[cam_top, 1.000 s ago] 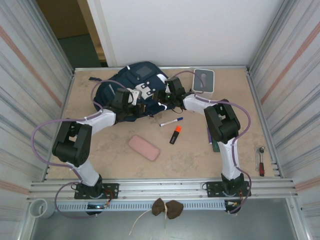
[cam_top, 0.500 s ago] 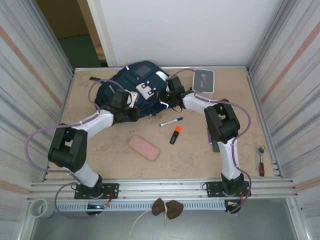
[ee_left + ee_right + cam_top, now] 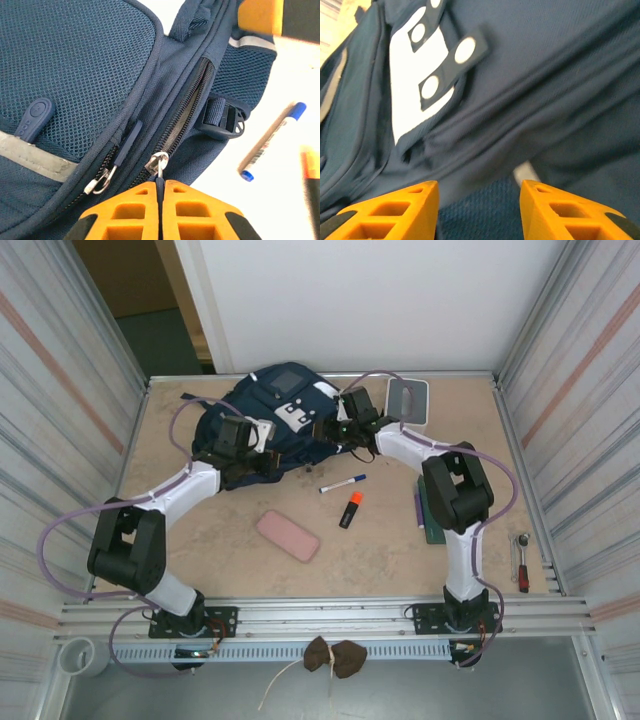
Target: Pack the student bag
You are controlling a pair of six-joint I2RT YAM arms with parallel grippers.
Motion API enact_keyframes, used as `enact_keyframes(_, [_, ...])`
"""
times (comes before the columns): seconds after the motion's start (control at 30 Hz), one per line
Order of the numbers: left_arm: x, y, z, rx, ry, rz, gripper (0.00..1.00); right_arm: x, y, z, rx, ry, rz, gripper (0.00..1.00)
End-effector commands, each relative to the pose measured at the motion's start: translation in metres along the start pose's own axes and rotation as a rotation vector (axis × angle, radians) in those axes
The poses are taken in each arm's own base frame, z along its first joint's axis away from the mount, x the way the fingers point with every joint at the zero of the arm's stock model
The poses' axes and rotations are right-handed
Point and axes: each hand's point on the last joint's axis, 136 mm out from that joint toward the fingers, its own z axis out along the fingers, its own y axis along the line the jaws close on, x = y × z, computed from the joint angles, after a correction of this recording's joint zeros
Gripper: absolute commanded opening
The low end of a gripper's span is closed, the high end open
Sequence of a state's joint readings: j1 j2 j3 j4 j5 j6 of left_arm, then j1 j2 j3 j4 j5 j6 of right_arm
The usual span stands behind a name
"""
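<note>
A large navy-blue fabric backpack point(image 3: 262, 398) lies upper centre-left in the frame on the beige table point(image 3: 400, 540). The left end effector point(image 3: 160, 189) is clamped tight on its metal zipper pull point(image 3: 158, 162). The right end effector point(image 3: 479, 200) gapes wide against the navy fabric.

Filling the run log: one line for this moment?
large navy-blue fabric backpack: on table | left claw: shut on silver metal zipper pull | right claw: open, over backpack fabric
</note>
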State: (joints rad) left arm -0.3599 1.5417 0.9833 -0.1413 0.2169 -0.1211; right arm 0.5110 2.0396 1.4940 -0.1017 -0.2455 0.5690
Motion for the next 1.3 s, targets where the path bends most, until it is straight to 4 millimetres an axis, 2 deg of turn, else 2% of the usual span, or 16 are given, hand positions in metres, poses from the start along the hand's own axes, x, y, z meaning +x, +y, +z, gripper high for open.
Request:
enact_keyframes(0.0, [-0.032,-0.027,-0.021,0.114,-0.118,0.001,0.00,0.011,0.015,-0.009,-0.057,0.001,0.088,0.49])
enact_keyframes(0.07, [-0.031,-0.029,-0.020,0.118,-0.116,0.005,0.00,0.018,0.014,-0.003,-0.080,0.002,0.122,0.51])
enact_keyframes(0.17, [-0.028,-0.028,-0.018,0.113,-0.103,0.014,0.00,0.021,0.024,0.009,-0.135,0.015,0.147,0.54])
enact_keyframes(0.33, [-0.017,-0.024,-0.014,0.081,-0.075,0.031,0.00,0.014,0.034,0.019,-0.172,0.001,0.149,0.58])
enact_keyframes(0.5, [-0.013,-0.023,-0.012,0.073,-0.061,0.038,0.00,0.012,0.038,0.028,-0.192,-0.003,0.157,0.56])
enact_keyframes(0.57, [-0.013,-0.024,-0.011,0.071,-0.061,0.043,0.00,0.012,0.038,0.033,-0.189,-0.002,0.156,0.50])
enact_keyframes(0.67, [-0.011,-0.017,-0.013,0.024,-0.051,0.056,0.00,0.006,0.030,0.034,-0.152,-0.015,0.154,0.25])
enact_keyframes(0.73, [-0.009,-0.002,-0.018,-0.066,-0.032,0.069,0.00,-0.005,0.023,0.027,-0.133,-0.048,0.149,0.08])
enact_keyframes(0.8, [-0.006,0.013,-0.024,-0.162,-0.005,0.079,0.00,-0.017,0.019,0.019,-0.125,-0.078,0.134,0.00])
enact_keyframes(1.03, [-0.007,0.044,-0.050,-0.330,-0.020,0.073,0.00,-0.039,0.014,-0.001,-0.077,-0.089,-0.020,0.00])
enact_keyframes(1.27, [0.000,0.066,-0.060,-0.409,-0.002,0.059,0.00,-0.050,0.020,-0.013,-0.155,-0.072,-0.071,0.00])
